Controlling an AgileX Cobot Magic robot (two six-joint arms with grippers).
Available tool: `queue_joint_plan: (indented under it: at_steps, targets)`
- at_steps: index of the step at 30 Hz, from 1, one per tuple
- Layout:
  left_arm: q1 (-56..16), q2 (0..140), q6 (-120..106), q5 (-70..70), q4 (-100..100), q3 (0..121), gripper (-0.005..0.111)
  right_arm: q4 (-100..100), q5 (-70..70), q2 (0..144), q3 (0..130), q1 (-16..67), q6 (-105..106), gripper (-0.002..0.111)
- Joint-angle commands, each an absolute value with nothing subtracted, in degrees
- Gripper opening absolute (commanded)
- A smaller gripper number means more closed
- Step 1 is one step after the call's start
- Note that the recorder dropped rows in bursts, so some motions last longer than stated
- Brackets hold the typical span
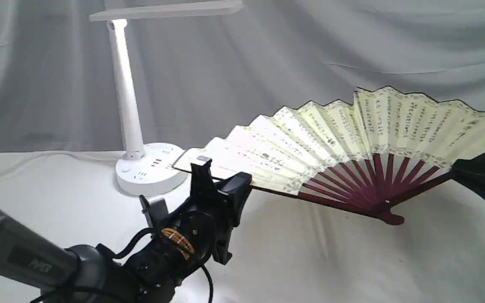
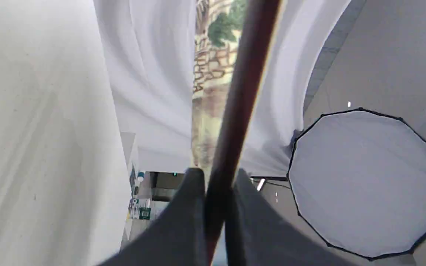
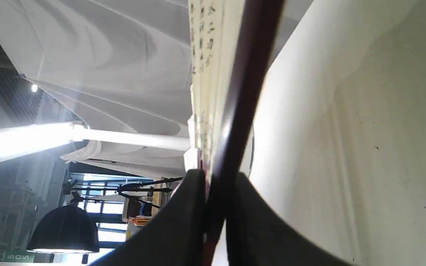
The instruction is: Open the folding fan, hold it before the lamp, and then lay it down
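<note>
The folding fan (image 1: 352,126) is spread wide, its cream leaf with black script upright and its maroon ribs meeting at a pivot low over the table. My left gripper (image 1: 221,183) is shut on the fan's left outer rib (image 2: 235,111). At the right edge, my right gripper (image 1: 457,170) is shut on the right outer rib (image 3: 242,92). The white lamp (image 1: 126,97) stands at the back left. Its round socket base (image 1: 150,172) lies just behind the leaf's left end. In the right wrist view the lamp's bar head (image 3: 28,140) glows.
A white cloth (image 1: 310,261) covers the table, with a grey drape (image 1: 267,54) behind. My left arm (image 1: 36,261) fills the near left corner. A round softbox (image 2: 364,184) shows in the left wrist view, and a black hanging shade (image 3: 63,229) in the right wrist view.
</note>
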State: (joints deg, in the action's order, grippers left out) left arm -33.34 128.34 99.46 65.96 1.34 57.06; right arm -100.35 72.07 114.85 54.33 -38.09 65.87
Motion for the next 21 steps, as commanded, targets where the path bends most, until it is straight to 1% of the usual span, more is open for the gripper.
queue_joint_plan:
  at_steps: [1, 6, 12, 15, 21]
  targets:
    - [-32.61, 126.67, 101.39, 69.96, 10.32, 57.00, 0.000, -99.95, 67.73, 114.40, 54.06, -40.55, 67.87, 0.000]
    - [-33.18, 126.67, 101.48, 69.96, 14.96, 55.17, 0.000, -99.95, 67.73, 114.40, 54.06, -41.16, 67.12, 0.000]
    - [-38.09, 126.58, 99.52, 69.96, 29.50, 53.56, 0.000, -99.95, 67.55, 114.40, 53.11, -41.35, 60.88, 0.000]
    - [-39.28, 126.54, 98.73, 69.96, 32.01, 53.56, 0.000, -99.95, 68.47, 114.40, 53.11, -42.19, 60.79, 0.000]
    - [-39.39, 126.54, 98.63, 69.96, 32.41, 53.56, 0.000, -99.95, 68.47, 114.40, 53.11, -45.18, 60.79, 0.000]
